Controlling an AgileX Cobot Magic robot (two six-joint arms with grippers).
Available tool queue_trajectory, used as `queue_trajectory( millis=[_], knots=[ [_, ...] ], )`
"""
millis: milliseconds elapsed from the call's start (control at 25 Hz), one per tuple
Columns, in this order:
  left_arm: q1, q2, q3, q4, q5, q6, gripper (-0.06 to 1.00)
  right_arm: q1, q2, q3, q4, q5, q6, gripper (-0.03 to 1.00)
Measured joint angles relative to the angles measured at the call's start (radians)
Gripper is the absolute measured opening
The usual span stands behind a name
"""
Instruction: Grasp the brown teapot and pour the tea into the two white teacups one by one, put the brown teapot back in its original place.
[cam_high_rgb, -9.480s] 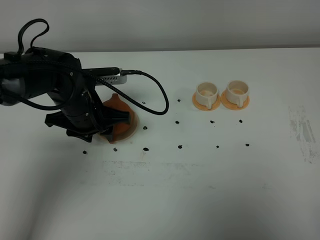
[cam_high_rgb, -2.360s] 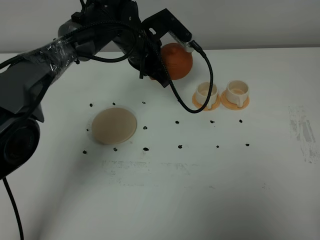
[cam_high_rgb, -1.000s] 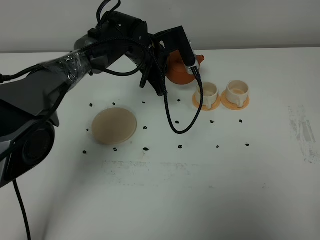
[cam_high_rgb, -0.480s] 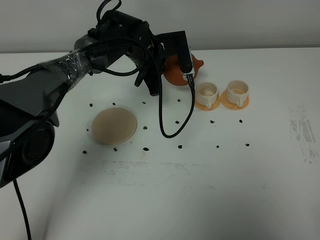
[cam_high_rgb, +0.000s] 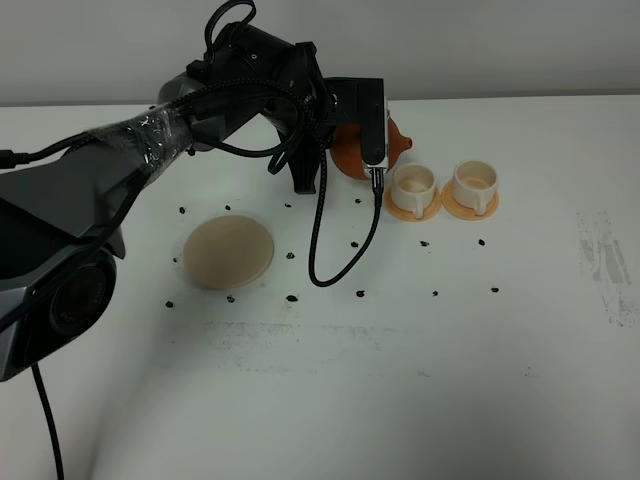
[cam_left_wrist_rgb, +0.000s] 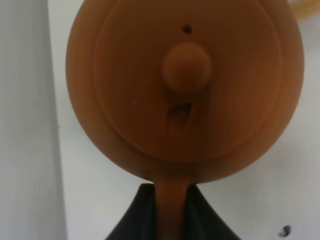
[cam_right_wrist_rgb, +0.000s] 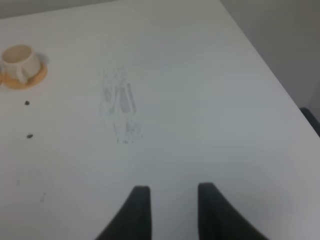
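Observation:
My left gripper (cam_left_wrist_rgb: 170, 202) is shut on the loop handle of the brown teapot (cam_high_rgb: 362, 152). It holds the pot in the air just behind and left of the left white teacup (cam_high_rgb: 413, 184), with the spout (cam_high_rgb: 399, 133) pointing toward that cup. In the left wrist view the teapot (cam_left_wrist_rgb: 185, 85) fills the frame, its knobbed lid on. The right white teacup (cam_high_rgb: 473, 181) stands beside the left one, each on an orange saucer. The cream coaster (cam_high_rgb: 228, 252) lies bare at the left. My right gripper (cam_right_wrist_rgb: 172, 200) is open and empty over bare table, with the right teacup (cam_right_wrist_rgb: 18, 60) far from it.
My left arm (cam_high_rgb: 180, 110) and its cable (cam_high_rgb: 335, 255) stretch from the left edge across the back of the white table. Small black dots (cam_high_rgb: 358, 294) mark the tabletop. A grey scuff patch (cam_high_rgb: 605, 262) lies near the right edge.
The teapot left the coaster and went up and right to the cups. Over the last second the wrist rolled and the spout dipped toward the left teacup.

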Motion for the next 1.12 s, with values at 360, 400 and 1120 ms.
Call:
queue_trajectory(
  millis=[360, 400, 1120],
  knots=[
    [-0.015, 0.000, 0.000, 0.098, -0.036, -0.014, 0.08, 0.000, 0.000, 0.000, 0.000, 0.000, 0.000, 0.22],
    [-0.019, 0.001, 0.000, 0.112, -0.038, -0.015, 0.08, 0.000, 0.000, 0.000, 0.000, 0.000, 0.000, 0.22],
    [-0.054, 0.033, 0.000, 0.290, -0.094, -0.072, 0.08, 0.000, 0.000, 0.000, 0.000, 0.000, 0.000, 0.22]
  ],
)
